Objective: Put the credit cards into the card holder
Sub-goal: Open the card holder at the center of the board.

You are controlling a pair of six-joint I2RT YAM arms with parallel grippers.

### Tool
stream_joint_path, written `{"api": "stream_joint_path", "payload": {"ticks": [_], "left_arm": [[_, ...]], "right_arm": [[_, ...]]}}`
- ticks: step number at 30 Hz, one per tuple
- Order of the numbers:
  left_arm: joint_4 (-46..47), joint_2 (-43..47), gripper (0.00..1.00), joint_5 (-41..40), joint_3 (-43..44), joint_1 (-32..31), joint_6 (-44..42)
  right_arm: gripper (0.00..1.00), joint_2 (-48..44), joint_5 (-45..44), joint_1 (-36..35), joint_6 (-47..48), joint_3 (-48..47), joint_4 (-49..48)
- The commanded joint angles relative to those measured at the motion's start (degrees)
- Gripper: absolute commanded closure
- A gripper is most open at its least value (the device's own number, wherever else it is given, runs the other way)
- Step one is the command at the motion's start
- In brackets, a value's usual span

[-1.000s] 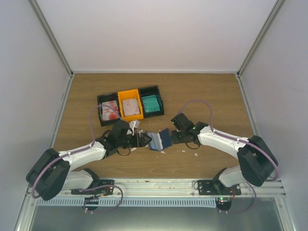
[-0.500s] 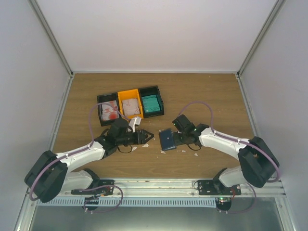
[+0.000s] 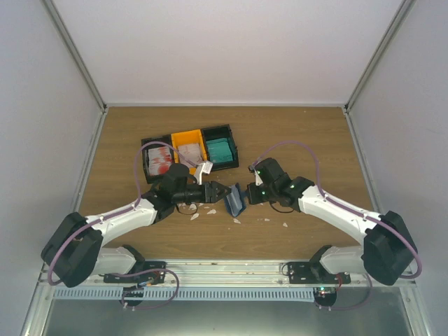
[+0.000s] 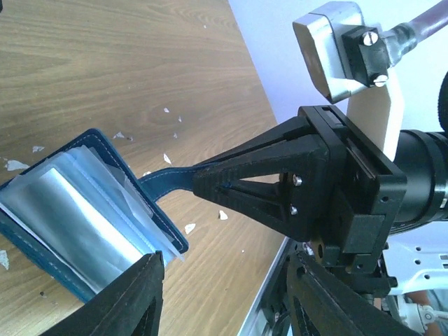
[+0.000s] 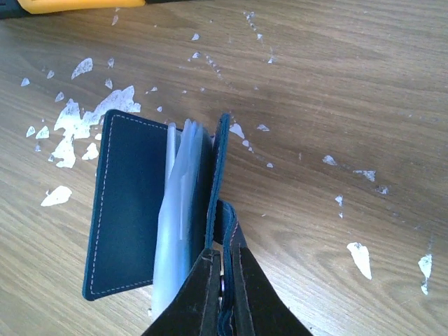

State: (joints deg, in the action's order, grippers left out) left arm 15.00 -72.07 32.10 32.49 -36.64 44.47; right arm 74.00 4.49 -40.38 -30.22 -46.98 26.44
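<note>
Half-open navy stitched card holder (image 5: 126,210), sleeves fanned — your right gripper (image 5: 222,280) pinches its tab (image 4: 164,183), left gripper (image 3: 217,192) gapes alongside; bare wooden table (image 3: 301,140) around.

On the table (image 3: 308,140), a row of three bins (image 3: 186,138) sits left of centre toward the back, with credit cards (image 3: 219,150) lying inside each one. Nearer than the bins, about mid-table, the card holder (image 3: 234,200) is between the two grippers. The left gripper (image 3: 215,192) is just to its left, jaws apart. The right gripper (image 3: 246,196) is just to its right, clamped on the tab that sticks out of the holder's right side. Scraps (image 3: 196,215) lie scattered on the table around and in front of the holder
</note>
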Motion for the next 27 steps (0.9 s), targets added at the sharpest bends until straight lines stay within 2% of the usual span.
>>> {"api": "stream_joint_path", "payload": {"ticks": [1,5,9,12,17,20,24,27], "left_arm": [[2.0,-2.5,0.50,1.0,1.0,-0.1,0.0],[-4.2,-6.6,0.58,-2.6,2.0,-0.2,-0.1],[-0.3,-9.6,0.59,0.9,0.5,-0.5,1.0],[-1.7,-10.4,0.61,0.6,1.5,-0.7,0.3],[-3.7,-6.1,0.58,-2.5,2.8,-0.8,-1.9],[-2.6,-4.7,0.53,-0.8,4.0,-1.0,-2.5],[3.4,-6.8,0.50,5.5,4.6,-2.4,-1.4],[3.1,-10.7,0.55,6.1,7.6,-4.2,-1.6]], "right_arm": [[1.00,1.3,0.7,0.4,0.3,-0.3,-0.3],[0.99,3.3,-2.7,0.4,-0.6,0.3,0.6],[1.00,4.5,-2.9,0.4,-0.9,0.9,0.1],[0.99,4.3,-2.0,0.4,-0.8,1.2,-0.6],[1.00,3.0,-1.8,0.4,-0.5,1.1,-0.7],[1.00,2.5,-0.9,0.4,-0.2,1.0,-1.0],[0.99,2.1,-0.1,0.4,-0.3,1.2,-1.4],[0.99,1.7,0.6,0.4,-0.4,1.4,-1.7]]}}
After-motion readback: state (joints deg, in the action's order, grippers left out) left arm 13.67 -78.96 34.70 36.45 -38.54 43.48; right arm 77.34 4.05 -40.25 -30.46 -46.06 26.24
